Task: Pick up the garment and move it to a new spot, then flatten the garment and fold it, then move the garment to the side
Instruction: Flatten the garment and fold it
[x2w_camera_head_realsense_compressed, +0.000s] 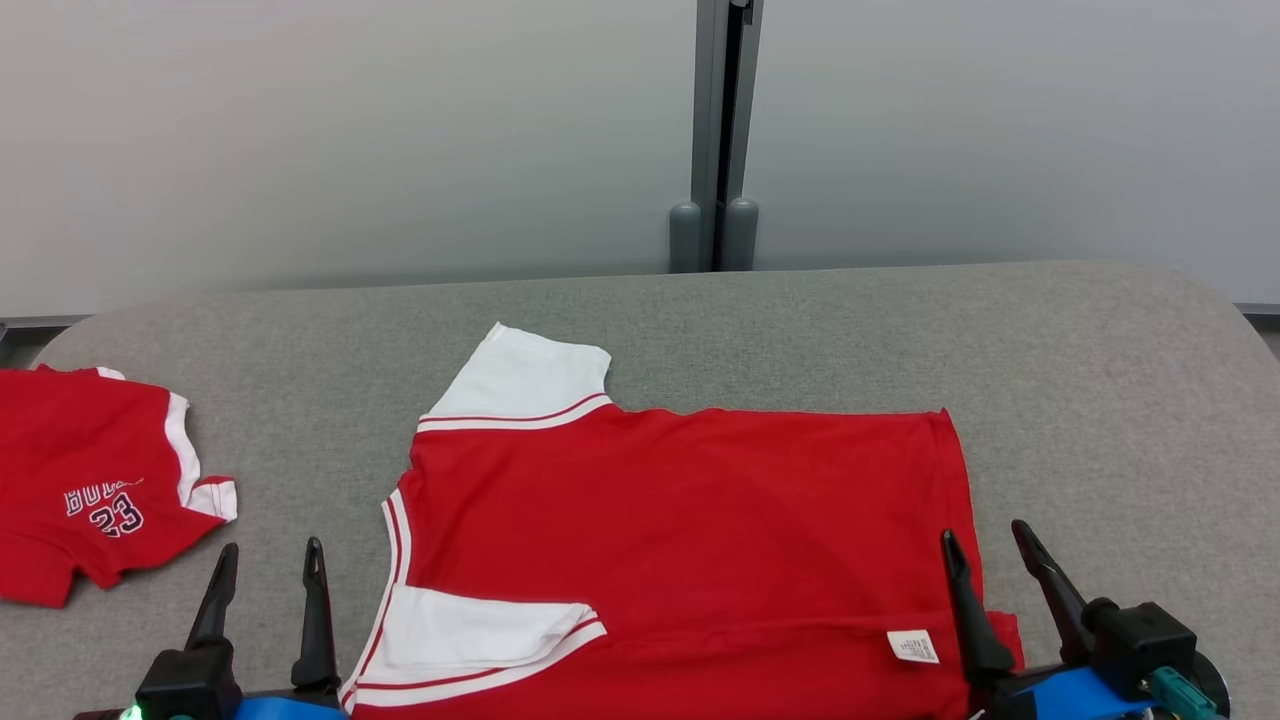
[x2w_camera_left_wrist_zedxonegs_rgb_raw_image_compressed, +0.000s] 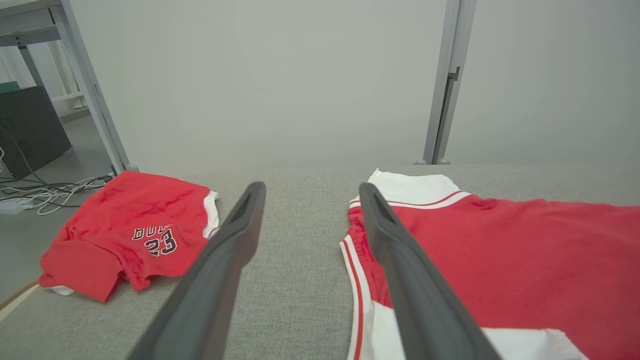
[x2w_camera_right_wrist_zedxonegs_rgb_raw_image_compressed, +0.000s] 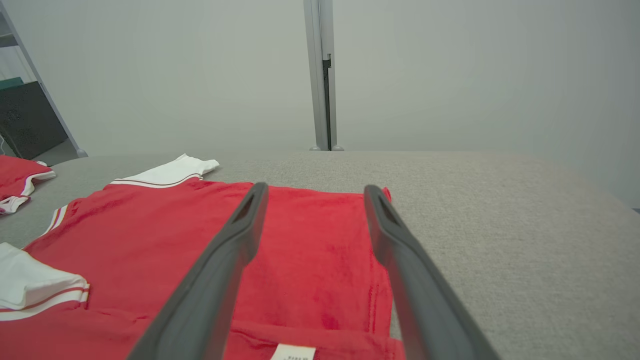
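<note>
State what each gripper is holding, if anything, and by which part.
Nothing is held. The left gripper and right gripper both stand open and empty near the red shirt.

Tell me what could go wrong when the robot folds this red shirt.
The near white sleeve lies doubled onto the red shirt; folding now may trap that crease.
The near edge by the white label is turned over; the open right gripper may catch one layer.
The other red garment lies left; the shirt could land on it.

"23" on left red jersey
</note>
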